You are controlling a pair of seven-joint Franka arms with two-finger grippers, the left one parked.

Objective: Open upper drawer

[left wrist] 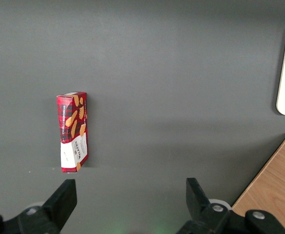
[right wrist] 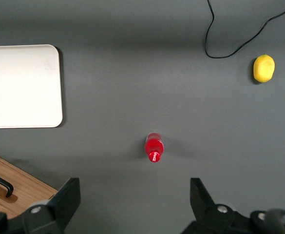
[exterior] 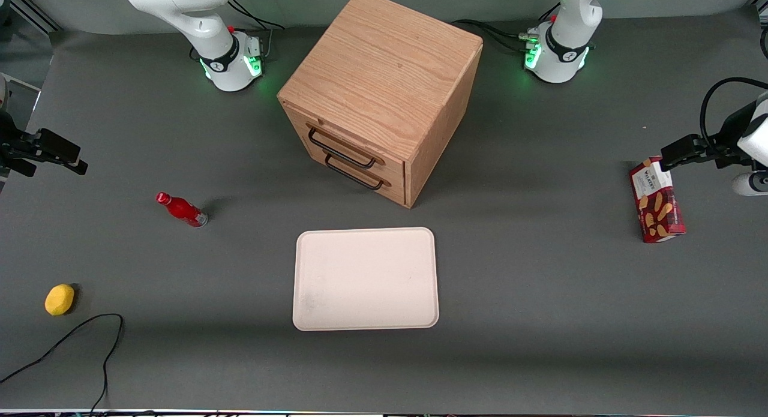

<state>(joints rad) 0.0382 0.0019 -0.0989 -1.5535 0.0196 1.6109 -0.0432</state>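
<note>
The wooden cabinet (exterior: 384, 75) stands in the middle of the table, farther from the front camera than the tray. Its upper drawer (exterior: 336, 138) is closed, its long black wire handle (exterior: 342, 151) just above the lower drawer's handle (exterior: 355, 175). My gripper (exterior: 72, 159) hovers at the working arm's end of the table, well away from the cabinet. In the right wrist view the gripper (right wrist: 132, 195) is open with nothing between its fingers, above bare table near the red bottle (right wrist: 154, 147). A cabinet corner (right wrist: 20, 187) with a black handle end (right wrist: 0, 180) shows there too.
A white tray (exterior: 366, 279) lies in front of the cabinet. A red bottle (exterior: 182, 209), a yellow lemon (exterior: 59, 299) and a black cable (exterior: 90, 339) lie toward the working arm's end. A red biscuit box (exterior: 657, 201) stands toward the parked arm's end.
</note>
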